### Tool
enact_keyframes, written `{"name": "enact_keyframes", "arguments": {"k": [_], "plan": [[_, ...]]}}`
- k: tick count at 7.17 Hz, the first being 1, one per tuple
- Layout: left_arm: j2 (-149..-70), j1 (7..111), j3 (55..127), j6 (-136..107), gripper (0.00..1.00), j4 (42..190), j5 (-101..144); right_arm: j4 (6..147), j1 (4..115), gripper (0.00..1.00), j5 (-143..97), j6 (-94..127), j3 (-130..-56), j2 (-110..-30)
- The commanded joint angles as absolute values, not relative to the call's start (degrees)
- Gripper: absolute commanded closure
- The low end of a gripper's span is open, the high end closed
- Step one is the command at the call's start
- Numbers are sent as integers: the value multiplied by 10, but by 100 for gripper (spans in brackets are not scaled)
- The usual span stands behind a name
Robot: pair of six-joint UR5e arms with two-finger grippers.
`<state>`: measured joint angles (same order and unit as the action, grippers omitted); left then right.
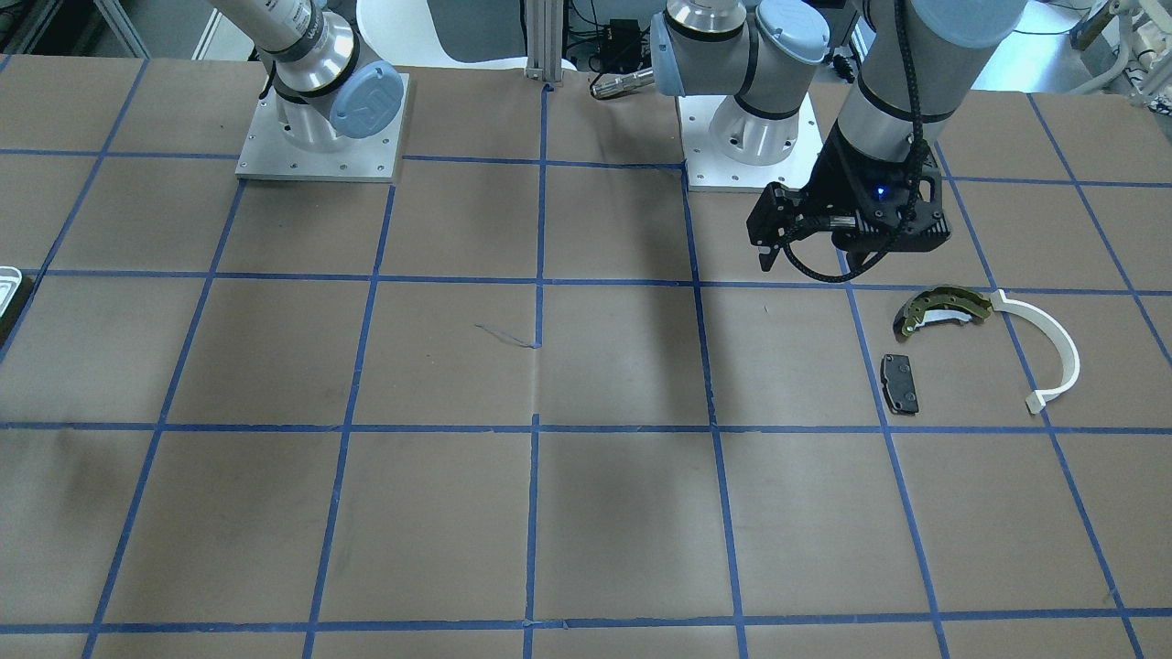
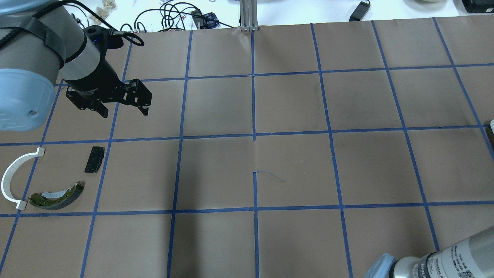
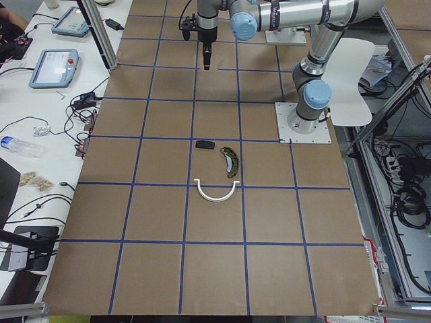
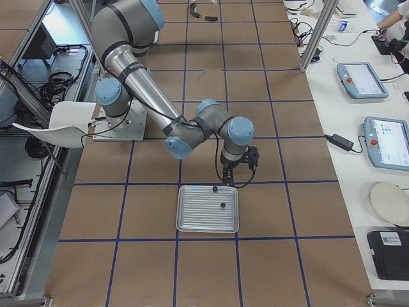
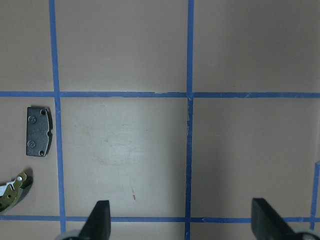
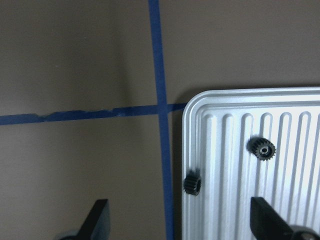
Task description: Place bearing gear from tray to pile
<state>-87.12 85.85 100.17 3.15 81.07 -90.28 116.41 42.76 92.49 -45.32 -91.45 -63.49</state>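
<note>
On tray: both gears sit on the tray [image 6: 225, 210]; the rim gear [image 6: 192, 183] is at the near-left edge, the inner gear [image 6: 261, 148] on the ribbed floor, well apart from it.
Right gripper: the right gripper [image 6: 181, 222] hangs over the tray's corner with fingers spread wide and nothing between them.
Left gripper: the left gripper [image 5: 182, 220] is also spread and empty, hovering over bare table near the pile.
Pile: the pile [image 2: 58, 196] at the table's far end holds a shoe [image 1: 943, 309], an arc [image 2: 11, 175] and a pad [image 2: 94, 159]; I see no gear among them.
Progress: I judge the task hardly begun. No grasp is made; pick, carry across the table and release all remain.
Likely target: the rim gear lies closest to the right gripper's centre line, but I cannot tell which gear is meant.
Inner gear attitude: it lies flat, silvery bore facing up and axis upright. It is round from above, so it has no long axis to align to.
Rim gear attitude: it appears tipped on its side against the rim, teeth showing edge-on and axis roughly level. Which way its bore points is too small to confirm.
Concern: a tipped gear on a rounded rim may roll when touched.
</note>
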Motion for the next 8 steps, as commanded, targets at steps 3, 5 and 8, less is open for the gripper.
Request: {"name": "enact_keyframes", "arguments": {"k": [3,5,8], "plan": [[-872,859,1009,49,0,808,-904,1250,382,9,922,-567,-910,-571],[-868,859,1011,49,0,809,-904,1279,381,28,922,-591,-909,-553],[-873,859,1010,49,0,808,-902,1278,381,52,925,-592,-904,-544]]}}
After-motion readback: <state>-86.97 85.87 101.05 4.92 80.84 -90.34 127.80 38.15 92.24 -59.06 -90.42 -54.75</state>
